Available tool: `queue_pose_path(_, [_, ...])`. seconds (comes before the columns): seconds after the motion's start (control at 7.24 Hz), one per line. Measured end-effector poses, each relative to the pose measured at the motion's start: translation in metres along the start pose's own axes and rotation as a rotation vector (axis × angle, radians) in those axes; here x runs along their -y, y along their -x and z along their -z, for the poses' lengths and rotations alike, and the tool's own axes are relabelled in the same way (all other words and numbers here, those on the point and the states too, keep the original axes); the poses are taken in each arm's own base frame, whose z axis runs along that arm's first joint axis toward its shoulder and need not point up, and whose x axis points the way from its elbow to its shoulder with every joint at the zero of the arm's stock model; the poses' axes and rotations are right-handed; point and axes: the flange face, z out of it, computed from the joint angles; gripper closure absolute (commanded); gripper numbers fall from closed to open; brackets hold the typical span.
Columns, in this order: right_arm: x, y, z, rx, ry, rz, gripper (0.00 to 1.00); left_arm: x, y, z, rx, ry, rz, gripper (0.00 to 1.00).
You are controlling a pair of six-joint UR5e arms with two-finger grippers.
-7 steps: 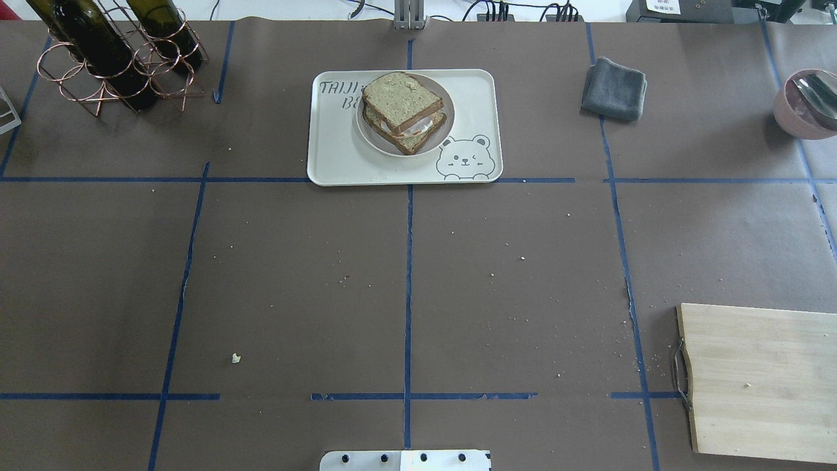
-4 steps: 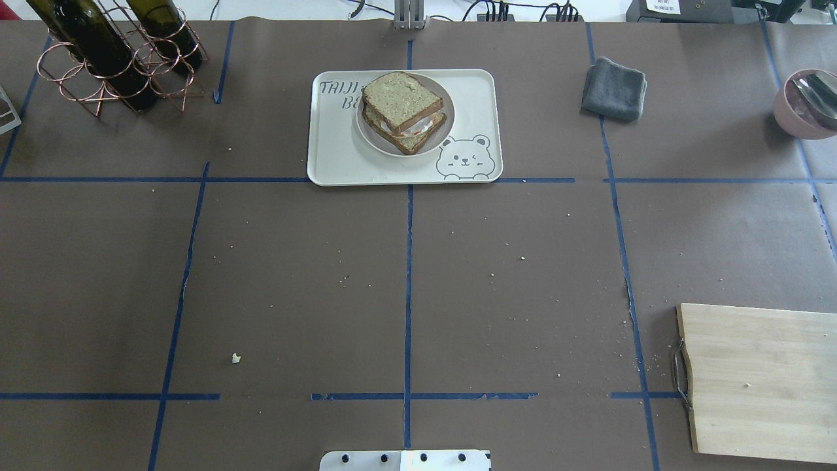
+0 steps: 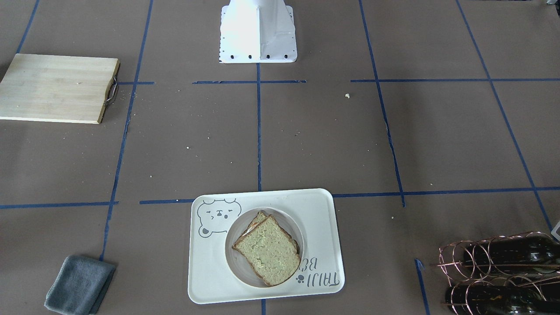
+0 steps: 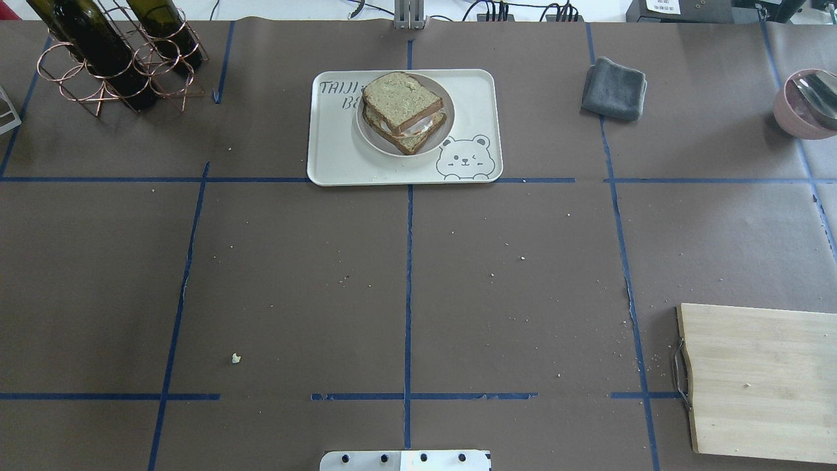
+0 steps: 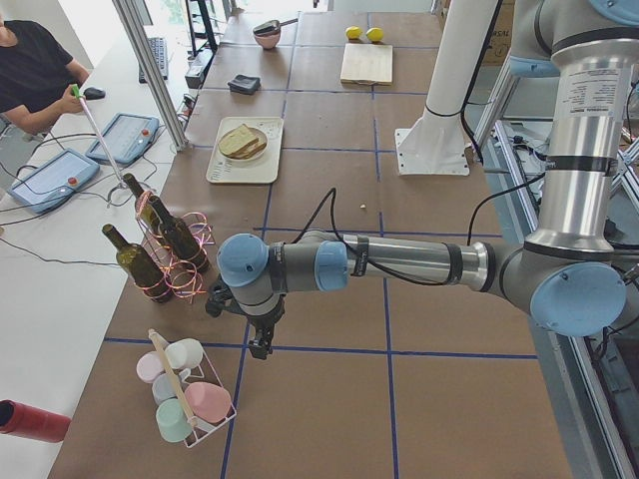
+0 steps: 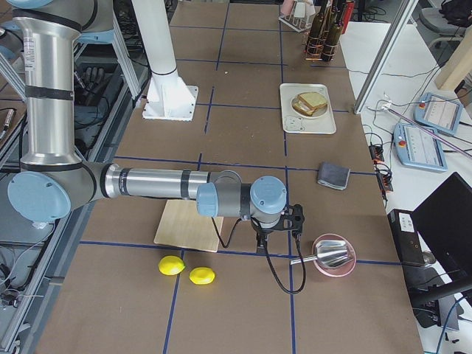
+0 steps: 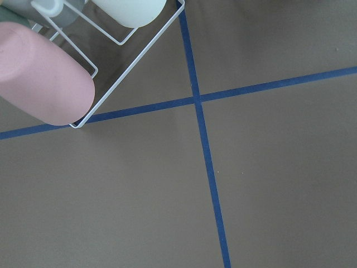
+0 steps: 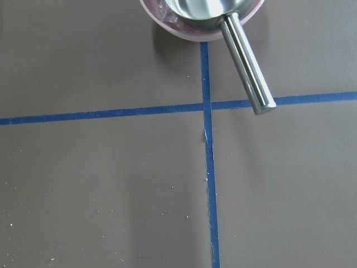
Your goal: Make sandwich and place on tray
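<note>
The sandwich (image 4: pixel 404 104) is stacked: two tan bread slices with dark crust and a strip of white egg (image 4: pixel 418 129) between them. It sits on a small round white plate (image 4: pixel 366 133) on the cream tray (image 4: pixel 340 154) with the bear drawing, at the far middle of the table. It also shows in the front-facing view (image 3: pixel 267 250). My left gripper (image 5: pixel 258 344) hangs high over the table's left end, far from the tray. My right gripper (image 6: pixel 295 221) hangs over the right end, beside the pink bowl. I cannot tell whether either is open or shut.
A copper rack with wine bottles (image 4: pixel 111 52) stands at the far left. A grey cloth (image 4: pixel 613 88) and a pink bowl with a metal scoop (image 4: pixel 807 104) lie at the far right. A wooden cutting board (image 4: pixel 758 383) is near right. A wire rack of cups (image 5: pixel 185 394) is by the left gripper.
</note>
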Motion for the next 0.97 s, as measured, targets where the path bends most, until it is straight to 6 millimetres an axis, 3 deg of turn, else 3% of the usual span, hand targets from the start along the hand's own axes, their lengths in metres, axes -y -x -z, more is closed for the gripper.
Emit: queue_pose_path(0.97, [0.0009,-0.0025,0.0065,-0.002,-0.012,-0.009,0.0,0.001,-0.0002,0.0012,0.0,-0.003,-0.002,0.0])
